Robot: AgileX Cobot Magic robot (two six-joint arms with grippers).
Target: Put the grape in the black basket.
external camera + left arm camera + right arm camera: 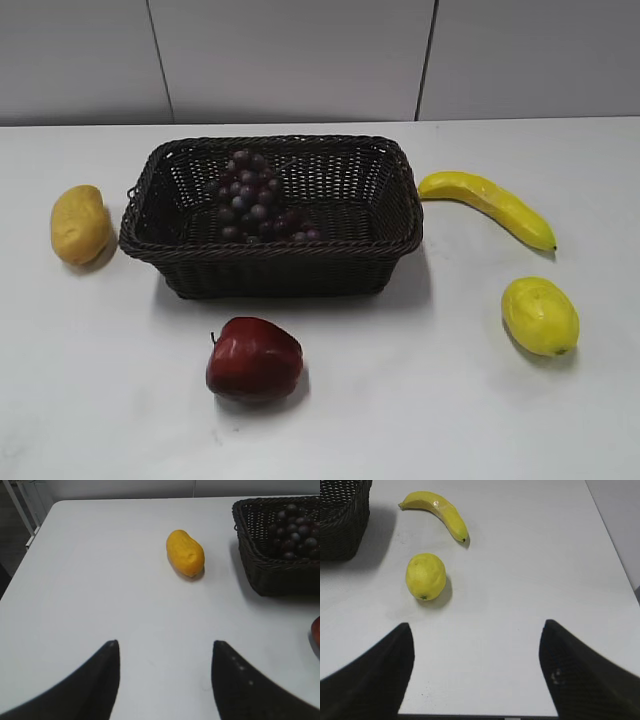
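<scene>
Grape lay inside the basket, left of centre in the exterior frame, berries resting on the woven floor and against the back-left wall; seen again at the upper right of the left wrist frame, behind the dark rim. Judged from that: placing step done, task as good as finished. Left gripper hung wide open and empty at the bottom of its frame, over bare table, well apart from the mango and the basket. Right gripper likewise spread open, holding nothing, low in its frame, with lemon and banana further up and left. Neither arm visible in the exterior frame. Apple sat below the basket, untouched. Next move, by judgement, called for nothing beyond keeping both arms clear and parked; no regrasp needed, no fruit to shift.
</scene>
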